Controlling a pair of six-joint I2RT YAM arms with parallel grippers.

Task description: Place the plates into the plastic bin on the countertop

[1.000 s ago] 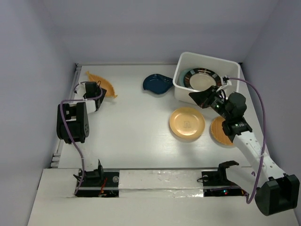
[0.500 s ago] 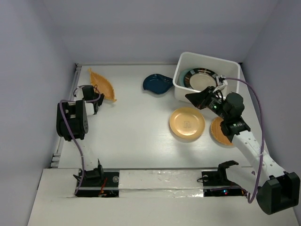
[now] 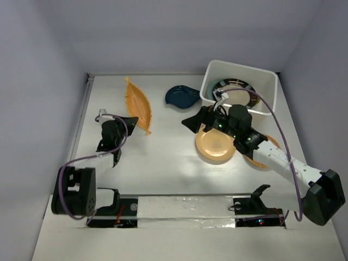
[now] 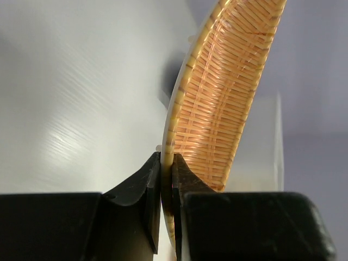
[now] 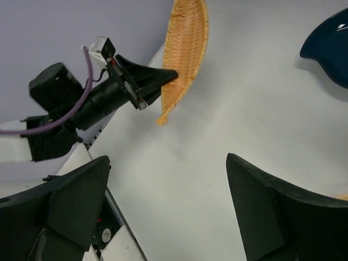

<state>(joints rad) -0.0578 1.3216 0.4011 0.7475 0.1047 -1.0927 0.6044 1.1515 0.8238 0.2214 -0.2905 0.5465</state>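
My left gripper [image 3: 129, 122] is shut on the rim of a woven orange-yellow leaf-shaped plate [image 3: 137, 105], which stands on edge above the countertop [image 3: 163, 163]. The left wrist view shows the plate [image 4: 217, 98] pinched between the left gripper [image 4: 167, 174]. My right gripper [image 3: 197, 120] hangs open and empty by the left edge of a plain orange round plate [image 3: 217, 143]. The white plastic bin [image 3: 239, 66] at the back right holds a black-rimmed beige plate [image 3: 237, 93]. A navy plate [image 3: 182, 97] lies left of the bin.
A woven orange round plate [image 3: 253, 161] lies under the right forearm, mostly hidden. The right wrist view shows the left arm [image 5: 81, 109], the held woven plate [image 5: 187, 43] and the navy plate [image 5: 331, 49]. Grey-lilac walls close in three sides.
The left gripper shut on the woven plate's rim, lifted it on edge and carried it toward the middle. The right gripper opened and swung left from the bin to the orange plate.
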